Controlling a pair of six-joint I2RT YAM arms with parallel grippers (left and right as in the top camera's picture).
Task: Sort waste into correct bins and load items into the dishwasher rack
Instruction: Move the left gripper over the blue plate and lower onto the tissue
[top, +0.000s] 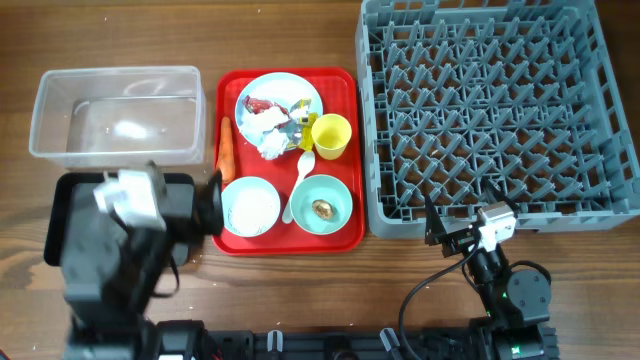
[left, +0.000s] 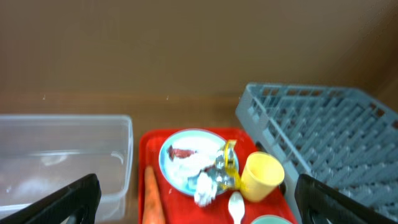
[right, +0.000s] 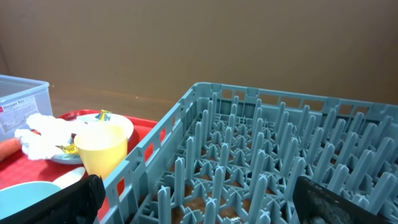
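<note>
- The left gripper (top: 178, 203) hung above the black tray (top: 53, 222), which it largely covered. Its jaws were spread wide and empty.
- The right gripper (top: 450, 232) waited with its fingertips over the near rim of the dishwasher rack (top: 490, 100), equally wide apart and holding nothing. Each arm seemed posted beside the container it would serve.
- On the near half of the red tray (top: 343, 88) stood two bowls. The rice bowl (top: 250, 207) was on the left and the bowl with a brown lump (top: 322, 205) on the right, with the white spoon (top: 300, 172) lying between them.
- Behind them stood the yellow cup (top: 331, 136), upright and touching the plate (top: 302, 93).
- The plate carried the crumpled tissue (top: 268, 133) and wrappers (top: 262, 105), so it likely needed clearing before racking.
- The carrot (top: 226, 145) lay along the tray's left edge, on the side nearest the bins.
- The clear tub (top: 115, 72), farther left, and the rack held no sorted items, so nothing looked sorted yet.
</note>
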